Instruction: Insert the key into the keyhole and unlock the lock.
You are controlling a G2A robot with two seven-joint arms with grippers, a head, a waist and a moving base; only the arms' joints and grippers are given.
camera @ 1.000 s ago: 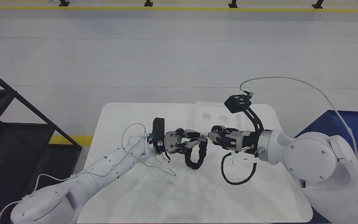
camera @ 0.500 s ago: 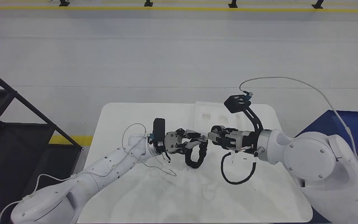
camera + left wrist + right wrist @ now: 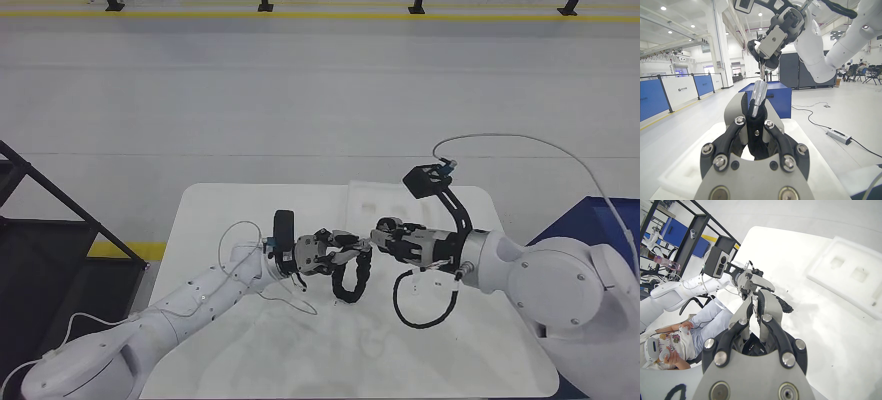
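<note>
My left gripper [image 3: 753, 103] is shut on the lock's black body, and the lock's chrome cylinder [image 3: 758, 94] sticks out beyond its fingers. A black cable loop [image 3: 352, 283] of the lock hangs below, over the white table [image 3: 230, 215]. My right gripper [image 3: 765, 56] faces it, shut on the key [image 3: 762, 71]. The key's blade points at the cylinder's end with a small gap between them. In the top view the left gripper [image 3: 336, 248] and right gripper [image 3: 378, 237] meet nose to nose above the table's middle. The right wrist view shows the key [image 3: 755, 307] edge-on between the right gripper's fingers [image 3: 770, 302].
A white foam tray [image 3: 365, 205] with square recesses lies at the table's far side, also seen as the foam tray [image 3: 844, 256] beside the right gripper. A black rack [image 3: 40, 230] stands left of the table and a blue cabinet [image 3: 600, 215] at the right.
The right arm has shifted slightly up and toward the left gripper with the key. The left arm and lock have barely moved.
</note>
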